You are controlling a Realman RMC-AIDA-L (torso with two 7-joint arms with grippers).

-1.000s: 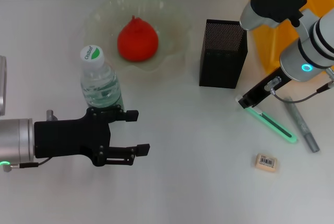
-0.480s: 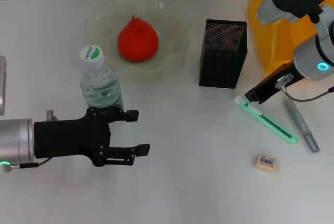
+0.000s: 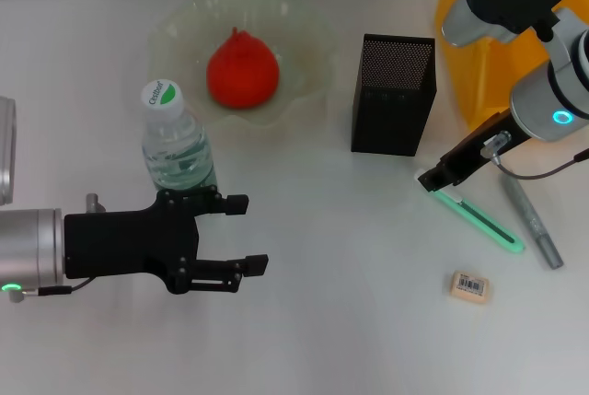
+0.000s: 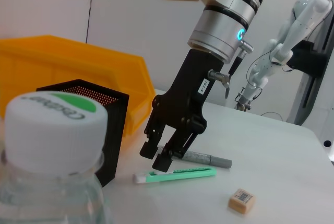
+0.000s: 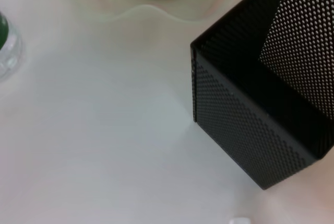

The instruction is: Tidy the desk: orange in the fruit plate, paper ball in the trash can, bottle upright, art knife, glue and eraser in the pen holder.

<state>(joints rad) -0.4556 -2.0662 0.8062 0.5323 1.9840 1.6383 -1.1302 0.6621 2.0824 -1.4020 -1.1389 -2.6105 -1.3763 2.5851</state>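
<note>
The orange [image 3: 242,70] lies in the fruit plate [image 3: 175,22]. The bottle [image 3: 175,142] stands upright in front of the plate; its cap [image 4: 52,125] fills the left part of the left wrist view. My left gripper [image 3: 241,233] is open and empty just in front of the bottle. The art knife [image 3: 480,220] lies flat on the desk [image 3: 350,321], with the glue [image 3: 532,220] beside it and the eraser [image 3: 468,286] nearer the front. My right gripper [image 3: 434,179] is low over the knife's white end, fingers [image 4: 165,161] slightly apart. The pen holder [image 3: 394,91] and trash can [image 3: 469,45] stand behind.
The pen holder [image 5: 261,104] is close to my right wrist, with the yellow trash can [image 4: 62,62] right behind it. The knife [image 4: 180,173], glue [image 4: 203,158] and eraser [image 4: 241,200] lie on the desk to the right of the holder.
My right gripper swung up and right off the knife's white end, then came back down over it. The knife stays flat on the desk. My left arm barely shifted.
</note>
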